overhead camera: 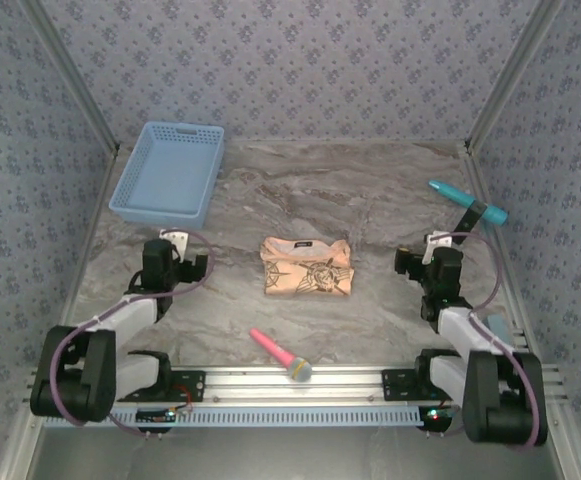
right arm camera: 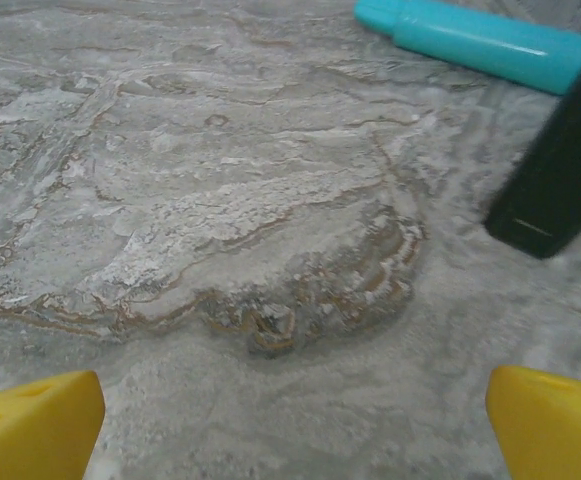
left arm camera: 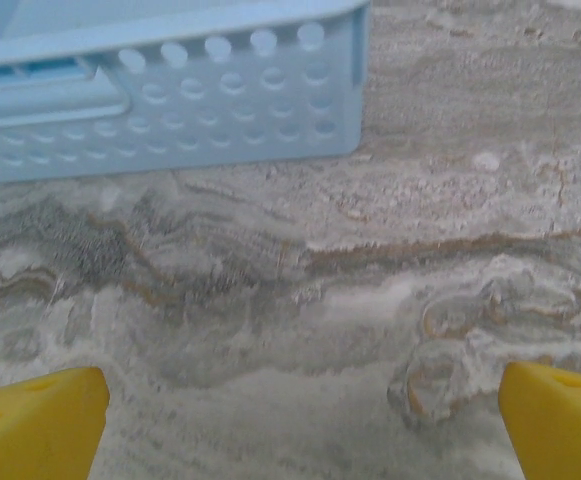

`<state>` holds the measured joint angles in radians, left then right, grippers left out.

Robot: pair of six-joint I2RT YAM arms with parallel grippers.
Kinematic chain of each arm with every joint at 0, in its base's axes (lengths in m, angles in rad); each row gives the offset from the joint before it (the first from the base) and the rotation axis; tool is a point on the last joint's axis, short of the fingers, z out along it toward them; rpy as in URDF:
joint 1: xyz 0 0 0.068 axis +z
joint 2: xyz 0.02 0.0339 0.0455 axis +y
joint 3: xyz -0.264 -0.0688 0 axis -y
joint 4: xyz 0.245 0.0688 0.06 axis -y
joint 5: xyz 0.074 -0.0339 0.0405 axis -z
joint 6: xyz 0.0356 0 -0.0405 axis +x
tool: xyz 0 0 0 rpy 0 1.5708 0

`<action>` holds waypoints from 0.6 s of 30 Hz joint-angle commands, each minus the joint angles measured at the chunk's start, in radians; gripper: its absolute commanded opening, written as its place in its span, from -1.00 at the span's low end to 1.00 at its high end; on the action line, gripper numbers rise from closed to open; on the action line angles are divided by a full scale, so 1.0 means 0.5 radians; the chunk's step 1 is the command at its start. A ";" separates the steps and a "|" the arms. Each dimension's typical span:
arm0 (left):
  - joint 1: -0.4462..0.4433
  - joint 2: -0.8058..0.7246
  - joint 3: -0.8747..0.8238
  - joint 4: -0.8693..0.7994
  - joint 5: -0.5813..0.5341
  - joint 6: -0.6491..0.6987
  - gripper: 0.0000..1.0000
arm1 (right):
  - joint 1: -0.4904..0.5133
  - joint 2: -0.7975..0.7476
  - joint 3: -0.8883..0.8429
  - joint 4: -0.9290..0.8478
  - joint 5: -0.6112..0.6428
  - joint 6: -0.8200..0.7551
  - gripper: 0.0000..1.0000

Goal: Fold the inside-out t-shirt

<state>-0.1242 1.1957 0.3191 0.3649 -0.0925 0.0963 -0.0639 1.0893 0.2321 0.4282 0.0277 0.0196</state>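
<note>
From above, the soft shirt (overhead camera: 307, 266) lies folded mid-table (overhead camera: 370, 190); up close, the left gripper (left arm camera: 300, 425) and right gripper (right arm camera: 295, 425) gape empty over marbled stone.

Shirt in the middle, other stuff round the edges

The t-shirt (overhead camera: 307, 266) lies mid-surface (overhead camera: 370, 190), between the two arms. The basket (overhead camera: 167, 172) sits far left, just ahead of the left fingers (left arm camera: 35, 425) but not touching. A capped stick (overhead camera: 467, 201) lies far right, beyond the right fingers (right arm camera: 550, 420). Another stick (overhead camera: 281, 354) lies near the front edge, in front of the t-shirt and apart from it.
</note>
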 commanded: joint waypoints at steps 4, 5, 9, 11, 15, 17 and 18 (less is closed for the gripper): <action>0.018 0.355 0.074 0.781 0.132 0.089 0.99 | 0.025 0.462 0.252 0.487 -0.197 -0.107 1.00; 0.021 0.442 0.071 0.905 0.090 0.084 0.99 | 0.051 0.541 0.263 0.584 -0.167 -0.155 0.99; 0.204 0.614 0.007 1.143 0.159 -0.123 1.00 | 0.067 0.888 0.300 0.848 -0.044 -0.131 1.00; 0.266 0.720 0.030 1.255 0.227 -0.176 1.00 | 0.087 0.878 0.290 0.825 0.000 -0.134 1.00; 0.256 0.656 0.164 0.894 0.263 -0.143 1.00 | 0.105 0.850 0.293 0.785 -0.012 -0.167 1.00; 0.263 0.702 0.134 1.042 0.265 -0.150 0.99 | 0.077 0.859 0.342 0.696 -0.006 -0.112 0.99; 0.261 0.669 0.155 0.937 0.268 -0.145 1.00 | 0.047 0.865 0.333 0.739 -0.056 -0.099 1.00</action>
<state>0.0048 1.5414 0.3691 0.8268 0.0051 0.0429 -0.0216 1.5211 0.3790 0.7815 -0.0006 -0.0418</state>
